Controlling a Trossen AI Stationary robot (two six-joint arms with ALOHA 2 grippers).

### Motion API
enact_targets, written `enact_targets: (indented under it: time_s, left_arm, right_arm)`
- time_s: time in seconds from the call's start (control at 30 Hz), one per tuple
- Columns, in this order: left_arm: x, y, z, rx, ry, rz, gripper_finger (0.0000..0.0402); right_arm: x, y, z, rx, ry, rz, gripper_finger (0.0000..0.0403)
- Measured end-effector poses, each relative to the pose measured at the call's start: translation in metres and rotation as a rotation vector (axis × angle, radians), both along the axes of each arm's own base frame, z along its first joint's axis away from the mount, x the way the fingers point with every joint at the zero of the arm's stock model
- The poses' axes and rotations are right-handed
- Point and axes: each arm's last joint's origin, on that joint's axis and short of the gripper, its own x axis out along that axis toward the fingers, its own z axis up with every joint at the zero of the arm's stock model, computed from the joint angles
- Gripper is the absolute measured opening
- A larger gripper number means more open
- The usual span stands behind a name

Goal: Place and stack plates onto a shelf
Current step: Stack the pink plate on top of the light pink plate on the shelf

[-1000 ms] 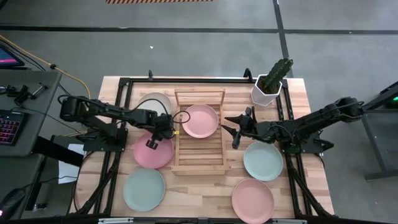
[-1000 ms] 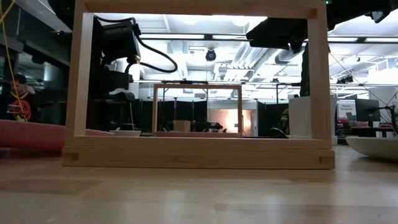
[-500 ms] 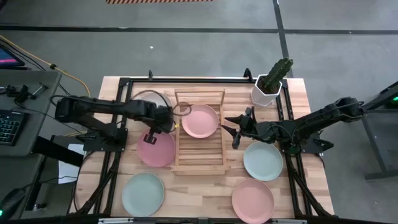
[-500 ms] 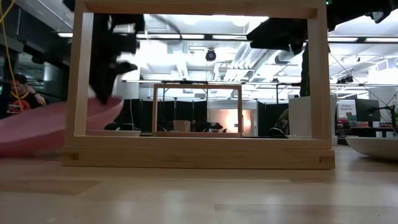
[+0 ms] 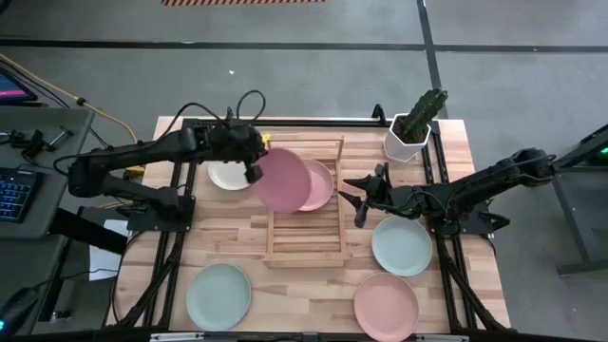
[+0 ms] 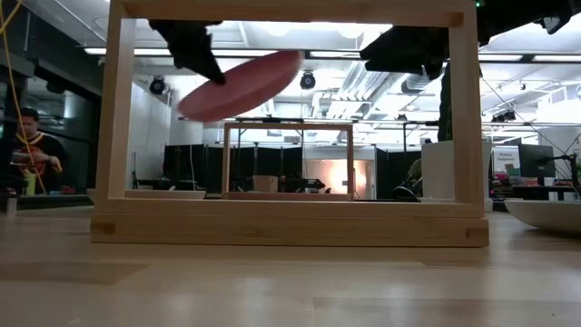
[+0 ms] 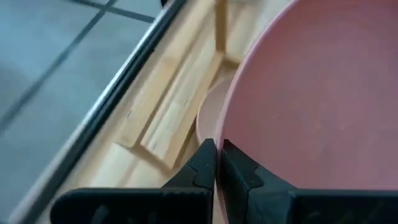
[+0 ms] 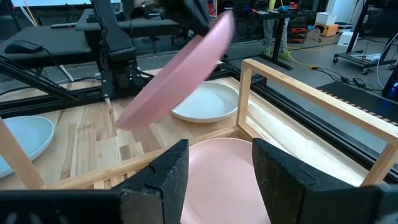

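My left gripper is shut on a pink plate, which it holds in the air over the far left part of the wooden shelf. The plate also shows in the low view. A second pink plate lies flat on the shelf's slats at its far end. A cream white plate lies on the table left of the shelf. My right gripper is open and empty, just right of the shelf. My left gripper pinches the pink plate's rim between its two fingers, at the plate's left side. The fingers come from the table's left. The plate is lifted clear and tilted, above the shelf and the plate lying on it.
Two mint green plates and a pink plate lie on the table near the front. A white pot with a cactus stands at the far right. A person is in the room beyond.
My left gripper has lifted the pink plate off the table left of the shelf. First one side of the plate rose, then the whole plate came clear. The gripper has carried it up, toward the far edge and right, over the shelf. The plate now hangs tilted.
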Motion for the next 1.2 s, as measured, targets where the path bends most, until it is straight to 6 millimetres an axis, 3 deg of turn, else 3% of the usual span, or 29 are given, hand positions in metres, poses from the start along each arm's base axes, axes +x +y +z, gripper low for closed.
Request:
enact_targets:
  time_s: [0.2,0.37,0.63,1.2]
  left_arm:
    - [0.011,-0.001,-0.035,-0.163,-0.133,0.053,0.0001]
    - [0.009,-0.001,-0.071,-0.187,-0.167,0.135,0.0001]
    - [0.009,0.004,-0.094,-0.171,-0.235,0.221,0.0001]
    - [0.038,0.009,-0.132,-0.137,-0.241,0.238,0.0]
  right_arm:
    - [0.0,0.0,0.0,-0.001,0.0,0.001,0.0161]
    - [0.0,0.0,0.0,-0.002,0.001,0.001,0.0161]
    - [0.0,-0.002,0.0,0.004,-0.002,-0.008,0.0161]
    - [0.001,-0.008,-0.001,0.021,-0.004,-0.036,0.0161]
